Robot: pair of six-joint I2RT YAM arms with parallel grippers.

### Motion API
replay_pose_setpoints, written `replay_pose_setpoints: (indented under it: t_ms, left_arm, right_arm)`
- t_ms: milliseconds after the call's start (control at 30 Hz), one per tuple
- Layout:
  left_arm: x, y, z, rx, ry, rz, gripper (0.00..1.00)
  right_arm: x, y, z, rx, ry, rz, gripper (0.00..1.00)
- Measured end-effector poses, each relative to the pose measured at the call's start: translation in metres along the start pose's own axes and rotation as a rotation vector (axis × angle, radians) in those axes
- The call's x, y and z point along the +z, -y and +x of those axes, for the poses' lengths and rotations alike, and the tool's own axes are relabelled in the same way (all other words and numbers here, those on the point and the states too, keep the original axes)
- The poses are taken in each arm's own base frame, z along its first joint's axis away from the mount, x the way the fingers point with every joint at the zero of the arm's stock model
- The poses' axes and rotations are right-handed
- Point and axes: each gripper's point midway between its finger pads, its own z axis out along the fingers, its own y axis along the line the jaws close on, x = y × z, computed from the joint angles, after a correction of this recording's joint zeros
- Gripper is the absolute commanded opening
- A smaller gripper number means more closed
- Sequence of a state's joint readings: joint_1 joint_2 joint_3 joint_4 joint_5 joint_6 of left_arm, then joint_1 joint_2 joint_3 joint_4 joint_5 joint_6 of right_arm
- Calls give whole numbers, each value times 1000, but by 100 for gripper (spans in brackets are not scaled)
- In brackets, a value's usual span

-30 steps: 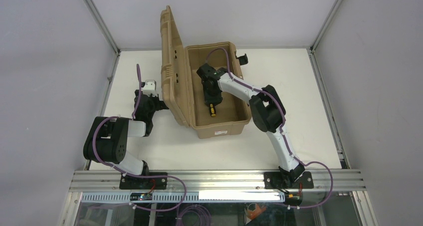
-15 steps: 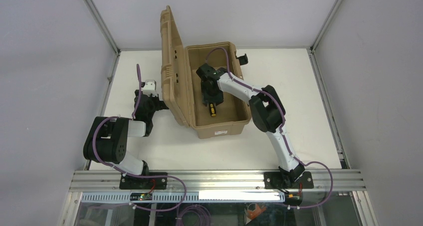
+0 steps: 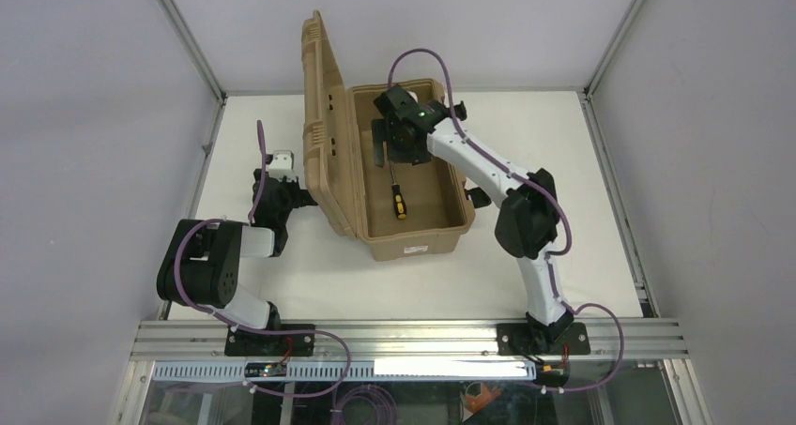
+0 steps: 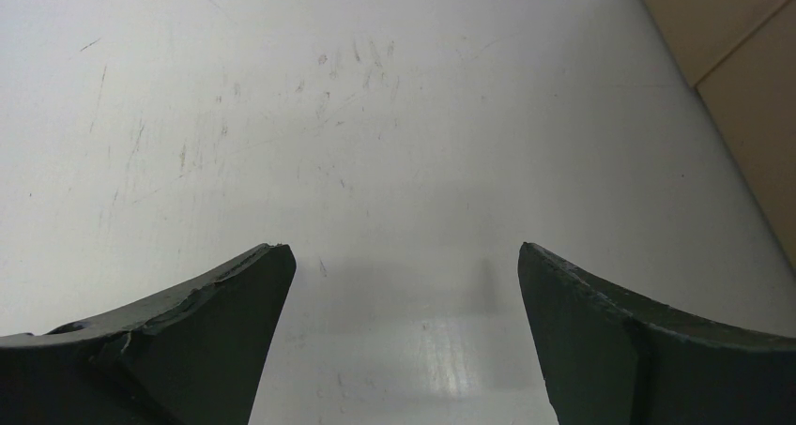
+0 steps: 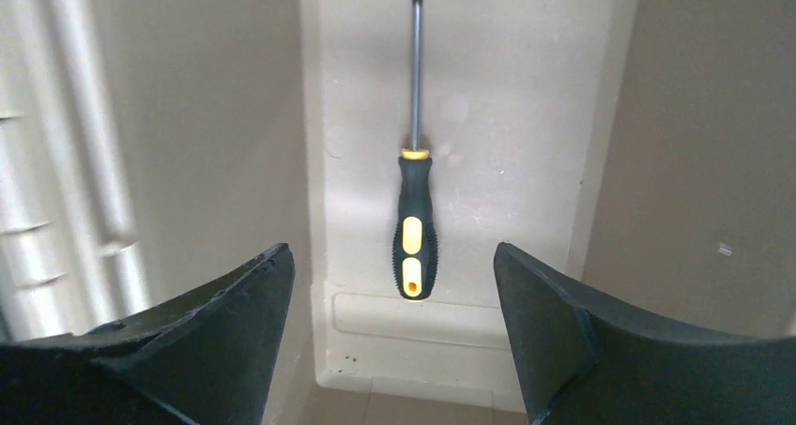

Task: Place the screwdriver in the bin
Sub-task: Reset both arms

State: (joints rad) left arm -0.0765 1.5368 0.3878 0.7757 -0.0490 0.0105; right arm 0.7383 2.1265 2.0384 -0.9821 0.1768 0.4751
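The screwdriver (image 3: 398, 198) (image 5: 415, 220), with a yellow-and-black handle and a thin dark shaft, lies flat on the floor of the bin (image 3: 413, 238) (image 5: 526, 115). It touches neither gripper. The bin is a tan case whose ribbed lid (image 3: 325, 134) stands open on the left. My right gripper (image 3: 390, 151) (image 5: 390, 249) hangs open over the far half of the bin, above the screwdriver, with nothing between its fingers. My left gripper (image 3: 282, 196) (image 4: 402, 249) is open and empty, low over the white table (image 4: 310, 115) just outside the lid.
A black latch (image 3: 457, 109) sticks out at the bin's far right corner. The bin's tan outer side (image 4: 742, 59) shows close to the left gripper. A metal rail (image 3: 413, 336) runs along the near edge, and grey walls enclose the table.
The right gripper has opened and let go of the screwdriver, then risen and drawn back toward the bin's far end. The screwdriver now rests on the bin floor. The left arm has not moved.
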Motion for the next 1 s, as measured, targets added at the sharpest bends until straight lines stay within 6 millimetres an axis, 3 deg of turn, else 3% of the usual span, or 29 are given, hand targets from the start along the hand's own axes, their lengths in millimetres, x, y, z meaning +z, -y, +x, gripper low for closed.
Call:
replay_pose_setpoints:
  t_ms: [200,300,467,567,667,833,1000]
  left_arm:
    - [0,0,0,0,0,0,99]
    - [0,0,0,0,0,0,99]
    - [0,0,0,0,0,0,99]
    - [0,0,0,0,0,0,99]
    - [0,0,0,0,0,0,99]
    - [0,0,0,0,0,0,99]
    - [0,0,0,0,0,0,99]
  right_arm:
    - [-57,-2,-38,-9,137,-40,93]
    - [-73,1,-47,-25,175,-36,99]
    - [-98,14,-54,-49,225,-3,99]
    - [-122,26,-64,-53,283,14,99]
    - [-154,44,-76,-37,361,30,99]
    - [-203,93,-83,19,477,83,99]
    - [-226,148,-79,100,547,152,99]
